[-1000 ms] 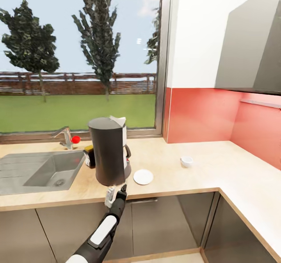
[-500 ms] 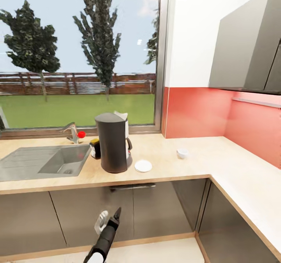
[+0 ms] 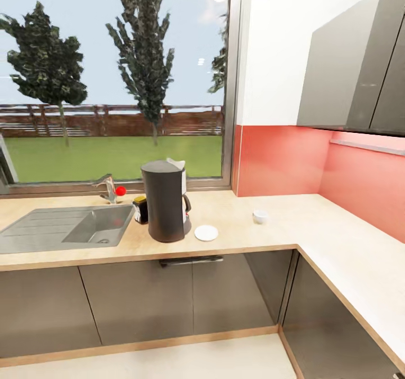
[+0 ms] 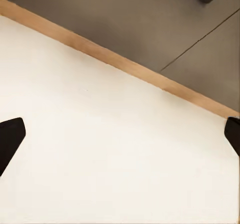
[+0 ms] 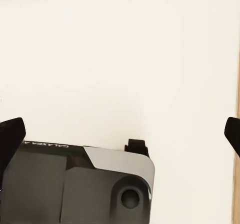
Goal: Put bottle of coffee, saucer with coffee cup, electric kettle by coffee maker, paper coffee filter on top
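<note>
On the light wood countertop (image 3: 236,242) stands the tall dark grey coffee maker (image 3: 164,203), with the white paper coffee filter (image 3: 176,165) on its top. Touching or nearly touching its left side is the bottle of coffee (image 3: 140,209), a dark jar with a yellow lid. The white saucer (image 3: 206,232) lies just right of the machine, bare. Further right sits the coffee cup (image 3: 260,216), on the counter and apart from the saucer. The electric kettle is out of view. My left gripper (image 4: 120,139) hangs open over pale floor, and my right gripper (image 5: 120,134) is open too, holding nothing.
A steel sink (image 3: 67,228) and a tap with a red knob (image 3: 120,191) lie left of the coffee maker. Grey cabinet fronts (image 3: 169,300) run under the worktop, which turns a corner at the right. A wall cupboard (image 3: 354,75) hangs upper right. Part of my base (image 5: 80,184) sits below the right gripper.
The camera has drawn back from the counter, so everything on it looks smaller. My left arm has dropped down out of the head view. The things on the counter have not moved.
</note>
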